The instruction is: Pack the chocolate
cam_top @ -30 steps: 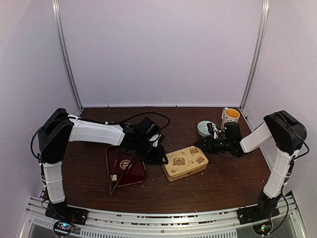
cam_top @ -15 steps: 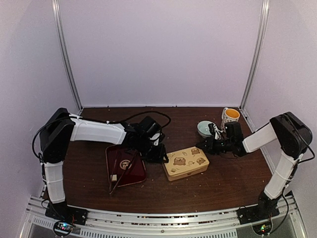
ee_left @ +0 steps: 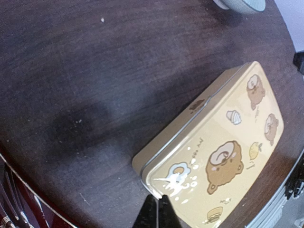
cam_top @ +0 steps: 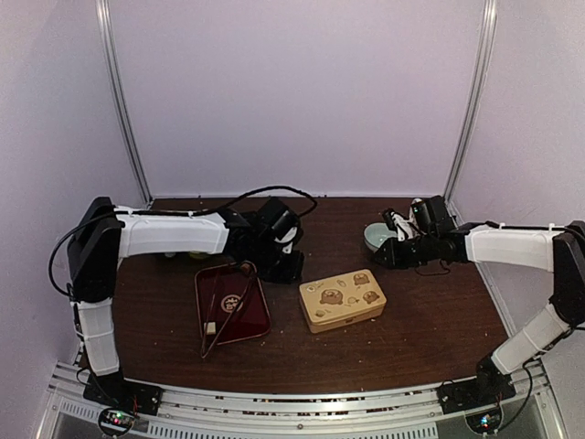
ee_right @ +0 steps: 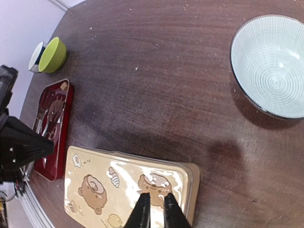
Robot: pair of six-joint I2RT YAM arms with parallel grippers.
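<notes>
No dark-brown chocolate lumps show in any view. The beige tin (cam_top: 342, 300) with bear pictures lies closed in the middle of the table; it also shows as the tin (ee_left: 223, 142) and the tin (ee_right: 128, 185) in the wrist views. My left gripper (cam_top: 289, 271) hovers off the tin's left corner, apart from it. In the left wrist view the left gripper (ee_left: 158, 203) is shut and holds nothing. My right gripper (cam_top: 380, 259) hangs above the table beyond the tin's right end. The right gripper (ee_right: 155, 202) shows a narrow gap with nothing in it.
A pale ribbed bowl (cam_top: 376, 237) stands at the back right, seen empty as the bowl (ee_right: 273, 64). A red tray (cam_top: 230, 306) with tongs lies left of the tin. A green bowl (ee_right: 52, 54) sits at the far left. Crumbs dot the dark wooden table (cam_top: 430, 338).
Both grippers have drawn back from the tin. The left one moved up and slightly toward the back. The right arm stretched out and swung toward the back right, near the bowl.
</notes>
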